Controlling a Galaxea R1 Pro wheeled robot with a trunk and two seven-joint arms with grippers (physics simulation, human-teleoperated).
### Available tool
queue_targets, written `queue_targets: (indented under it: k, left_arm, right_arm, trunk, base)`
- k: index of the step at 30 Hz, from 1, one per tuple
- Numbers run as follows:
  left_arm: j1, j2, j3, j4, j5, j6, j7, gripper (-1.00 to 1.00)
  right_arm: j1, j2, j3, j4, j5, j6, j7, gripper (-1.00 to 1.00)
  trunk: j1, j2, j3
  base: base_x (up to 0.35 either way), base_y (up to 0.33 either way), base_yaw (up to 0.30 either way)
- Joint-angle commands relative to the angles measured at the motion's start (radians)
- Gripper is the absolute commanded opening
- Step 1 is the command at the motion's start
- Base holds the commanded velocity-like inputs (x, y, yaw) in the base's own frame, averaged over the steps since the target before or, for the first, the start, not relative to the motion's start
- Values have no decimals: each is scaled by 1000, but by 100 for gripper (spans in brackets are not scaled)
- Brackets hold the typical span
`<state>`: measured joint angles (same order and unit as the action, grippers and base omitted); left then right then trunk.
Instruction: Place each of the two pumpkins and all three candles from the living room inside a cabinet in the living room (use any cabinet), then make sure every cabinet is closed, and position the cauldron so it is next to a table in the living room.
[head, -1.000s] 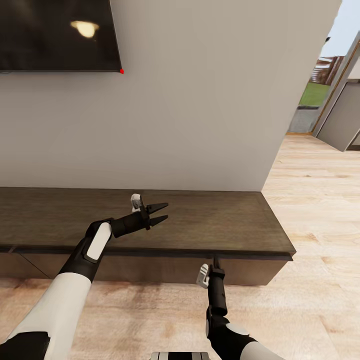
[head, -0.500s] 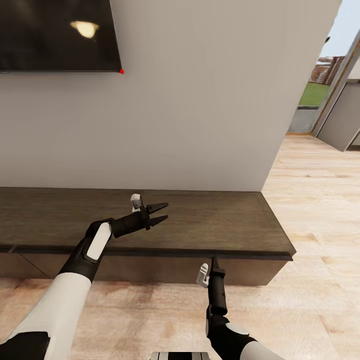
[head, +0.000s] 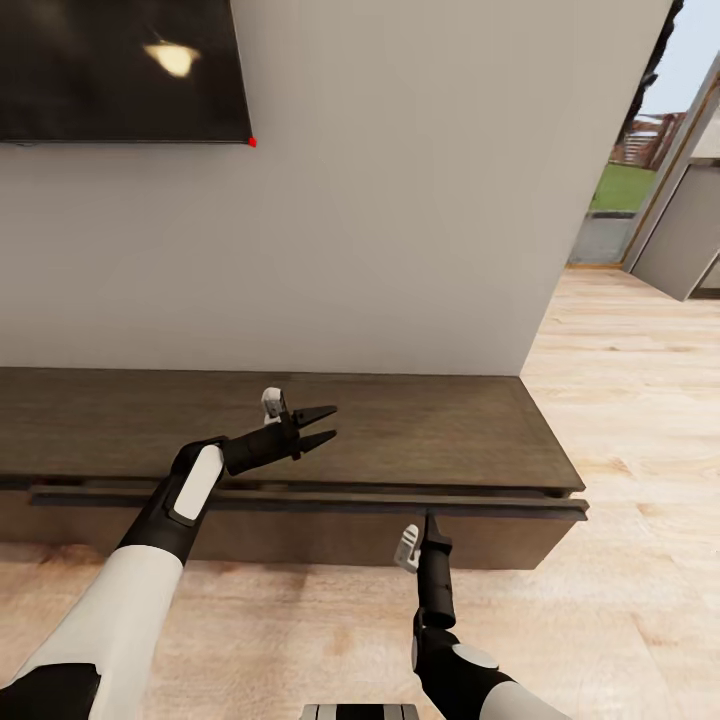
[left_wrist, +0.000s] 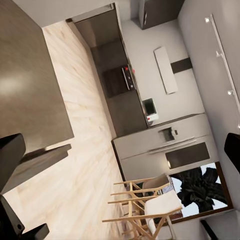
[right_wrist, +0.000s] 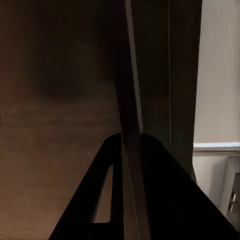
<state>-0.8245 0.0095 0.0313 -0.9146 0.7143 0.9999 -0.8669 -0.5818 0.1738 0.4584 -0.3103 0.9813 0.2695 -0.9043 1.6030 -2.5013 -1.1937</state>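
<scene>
The long, low dark brown cabinet (head: 420, 430) runs along the pale wall in the living room. Its drawer front (head: 300, 500) stands a little way out from under the top, with a thin gap behind it. My right gripper (head: 430, 520) is shut on the drawer front's upper edge; in the right wrist view the fingers (right_wrist: 107, 190) straddle that thin edge (right_wrist: 131, 100). My left gripper (head: 325, 425) hovers open and empty above the cabinet top. The pumpkins, candles and cauldron are out of view.
A large black screen (head: 100, 70) hangs on the wall above the cabinet. Light wood plank floor (head: 630, 420) stretches past the cabinet's right end to a glazed doorway (head: 620, 200). The left wrist view looks toward a kitchen with a wooden chair (left_wrist: 145, 200).
The drawer front has come out slightly from the cabinet with my right gripper on it. The whole view has shifted a little, so the camera moved. The left arm holds still.
</scene>
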Motion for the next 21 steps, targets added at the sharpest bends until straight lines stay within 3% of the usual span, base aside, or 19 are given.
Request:
queue_targets:
  k: [1,15,21]
  left_arm:
    - [0,0,1,0,-3,3,-4,100]
    - [-1,0,1,2,-4,-9,-4,100]
    - [-1,0,1,1,-4,-9,-5,100]
  right_arm:
    - [0,1,12,2,6,-3,-2,-100]
    - [0,1,12,2,7,-4,-17,-100]
    - [0,1,12,3,7,-3,-18,-100]
  trunk:
    - [0,0,-1]
    - [0,0,-1]
    - [0,0,-1]
  base:
    - [-8,1,0]
    - [-152,0,0]
    - [-296,0,0]
